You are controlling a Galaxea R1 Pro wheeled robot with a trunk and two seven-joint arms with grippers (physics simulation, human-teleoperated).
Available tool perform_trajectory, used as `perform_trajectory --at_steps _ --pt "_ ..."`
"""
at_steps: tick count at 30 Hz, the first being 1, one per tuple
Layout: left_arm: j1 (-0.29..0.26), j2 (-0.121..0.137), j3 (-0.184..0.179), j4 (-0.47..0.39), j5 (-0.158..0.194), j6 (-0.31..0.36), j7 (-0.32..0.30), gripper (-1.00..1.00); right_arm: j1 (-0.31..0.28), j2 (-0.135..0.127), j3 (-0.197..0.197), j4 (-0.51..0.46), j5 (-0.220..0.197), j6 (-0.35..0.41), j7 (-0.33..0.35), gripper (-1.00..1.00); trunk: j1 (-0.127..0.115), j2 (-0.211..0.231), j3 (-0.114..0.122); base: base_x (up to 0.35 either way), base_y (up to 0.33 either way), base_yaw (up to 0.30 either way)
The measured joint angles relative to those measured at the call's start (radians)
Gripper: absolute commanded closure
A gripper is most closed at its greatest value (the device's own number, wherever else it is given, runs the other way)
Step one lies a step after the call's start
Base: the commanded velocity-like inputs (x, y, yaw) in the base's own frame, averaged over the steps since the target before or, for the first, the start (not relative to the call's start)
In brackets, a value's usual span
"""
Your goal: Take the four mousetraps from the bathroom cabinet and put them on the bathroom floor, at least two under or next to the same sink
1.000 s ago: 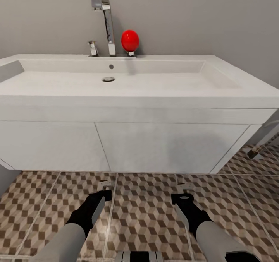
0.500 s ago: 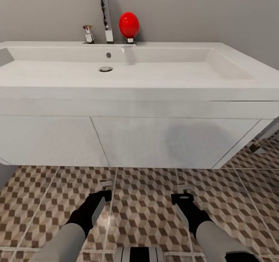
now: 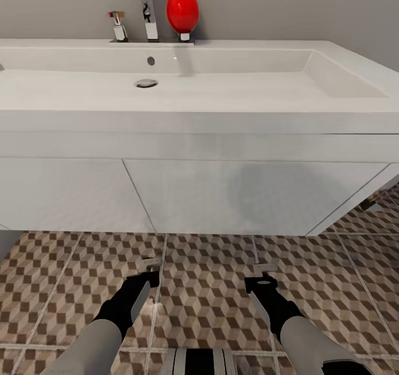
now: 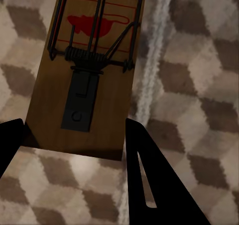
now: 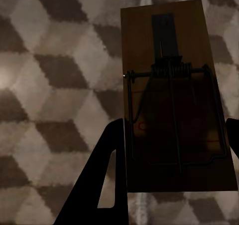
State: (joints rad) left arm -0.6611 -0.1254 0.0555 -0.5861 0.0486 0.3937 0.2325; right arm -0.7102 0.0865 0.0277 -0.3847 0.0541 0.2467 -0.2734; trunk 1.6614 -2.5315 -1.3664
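Right now we face the sink point(image 3: 199, 120), a wide white wall-hung basin with a two-door vanity front, and our two arms reach forward and down over the bathroom floor point(image 3: 210, 308) just in front of it. On the ledge behind the basin stand a chrome tap point(image 3: 147, 9), a small chrome handle point(image 3: 117, 27) beside it and a glossy red egg-shaped object point(image 3: 182, 10) on a short white base. A round drain point(image 3: 146, 83) sits in the basin floor.

Our left gripper point(image 3: 147, 270) has its black fingers closed on the end of a mousetrap point(image 4: 89, 70). From the left wrist camera we see the brown wooden board with its coiled spring, wire bar and dark metal plate. A red mouse silhouette is printed near the far end between thin red lines; we can read no lettering on it. The cube-patterned tiles and a pale grout line show past it.

Our right gripper point(image 3: 262, 272) pinches a second mousetrap point(image 5: 172, 100) the same way, its fingers point(image 5: 107, 185) on either side of the board. This trap is in shadow: we make out faint red lines and a small red mark, but nothing legible.

From the head camera only pale slivers of the traps show at the fingertips, both held above the tiles just short of the vanity.
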Motion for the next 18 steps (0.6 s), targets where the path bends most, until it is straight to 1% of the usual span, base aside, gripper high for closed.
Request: perform_trajectory --at_steps 14,18 --pt "0.000 0.000 -0.003 -0.003 -0.001 -0.002 0.000 1.00 0.000 0.002 -0.001 0.000 0.000 -0.010 -0.005 1.00 0.000 0.000 0.000 0.000 0.000 0.000" --pt "0.000 -0.001 -0.003 -0.003 -0.004 -0.016 0.000 1.00 0.000 0.000 -0.001 0.000 -0.001 -0.011 0.000 1.00 0.000 0.000 0.000 0.000 0.000 0.000"
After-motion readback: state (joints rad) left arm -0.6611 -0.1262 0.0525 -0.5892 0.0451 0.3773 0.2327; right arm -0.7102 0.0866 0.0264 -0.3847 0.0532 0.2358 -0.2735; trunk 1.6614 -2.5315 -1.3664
